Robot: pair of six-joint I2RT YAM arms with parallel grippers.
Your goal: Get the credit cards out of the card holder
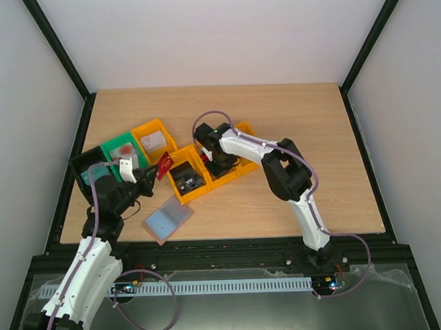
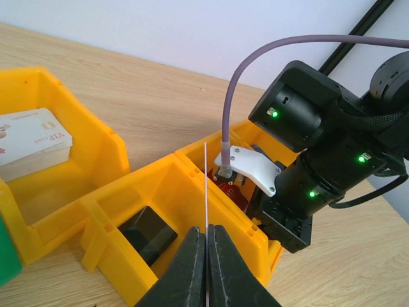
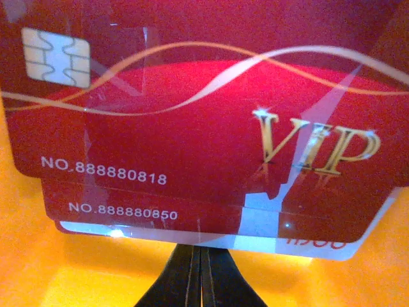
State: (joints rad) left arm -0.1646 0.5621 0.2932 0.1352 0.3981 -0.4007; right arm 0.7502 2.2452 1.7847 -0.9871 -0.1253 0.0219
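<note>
From the overhead camera I see a pale wood-grain table point(image 1: 299, 133) boxed in by plain white walls point(image 1: 201, 35), with glossy plastic yellow bins point(image 1: 148, 130), a green bin and a black bin clustered left of centre. The card holder point(image 1: 166, 220) lies opened flat near the front edge, just ahead of the bins and close to the left arm. Its light blue lining faces up inside a tan border, and its long axis runs diagonally from near-left to far-right. The left gripper point(image 1: 154, 172) pinches a red card point(image 1: 162, 167) above the bins, and the right gripper point(image 1: 215, 164) reaches down into a yellow bin. On the left wrist camera my black fingers point(image 2: 192, 268) are clamped on that card, seen edge-on as a thin pale line. Beyond it is a smooth yellow bin wall point(image 2: 166, 192), and a stack of white cards point(image 2: 32, 137) sits in the next bin. On the right wrist camera the fingers point(image 3: 188, 281) are pressed together with nothing visible between them. Their tips sit at the near edge of a fanned stack of shiny red cards point(image 3: 192, 128) with gold lettering, leaning at a slant in the bin.
</note>
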